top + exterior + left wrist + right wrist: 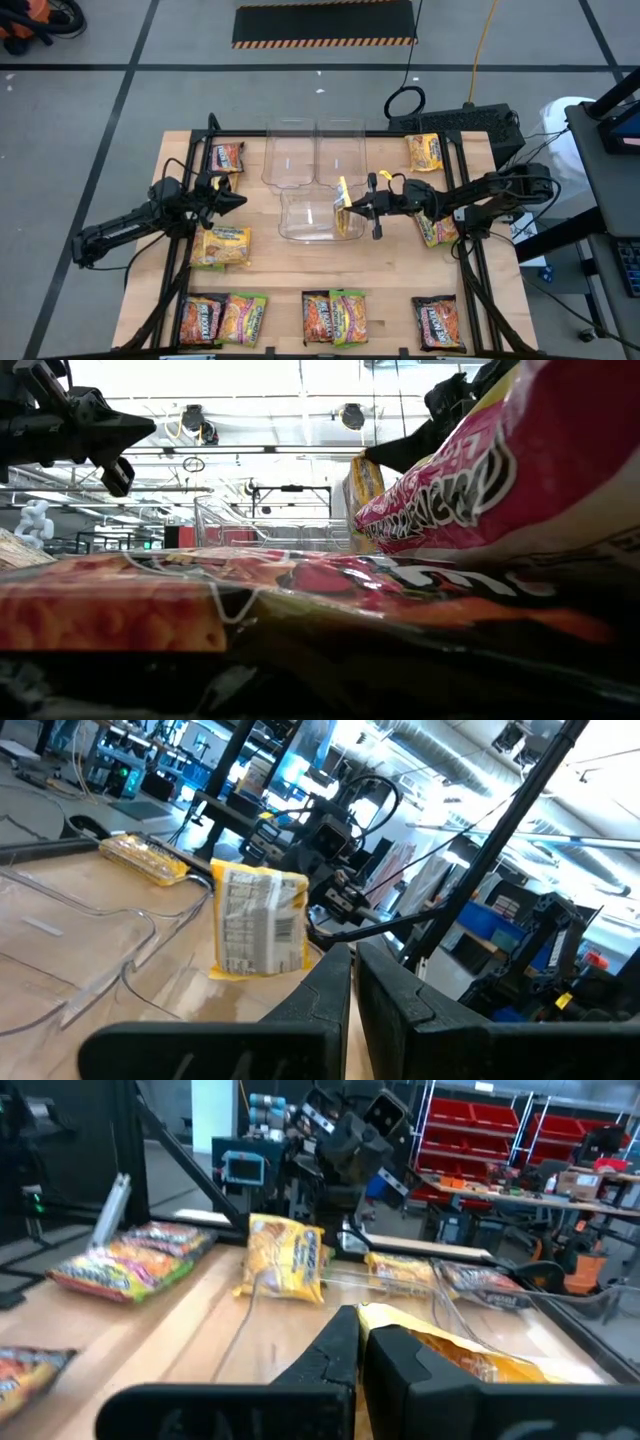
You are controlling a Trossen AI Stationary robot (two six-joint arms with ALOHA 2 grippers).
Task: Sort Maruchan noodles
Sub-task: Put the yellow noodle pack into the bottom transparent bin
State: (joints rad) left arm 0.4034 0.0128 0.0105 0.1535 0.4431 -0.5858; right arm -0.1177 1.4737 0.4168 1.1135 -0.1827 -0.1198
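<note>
— Where's the packet that's off the table?

— A yellow packet (342, 195) hangs on edge over the near clear bin (300, 228), pinched in the right gripper (352, 203); its silvery printed back shows in the left wrist view.

— And the rest?

— All on the table. A yellow pack (222, 246) lies left of that bin, an orange-red one (227, 157) at the far left corner, another yellow one (425, 152) far right, one more (437, 230) under the right arm. Along the near edge: an orange-red and lime-green pair (224, 318), a second such pair (335, 317), and a dark packet (437, 321).
</note>
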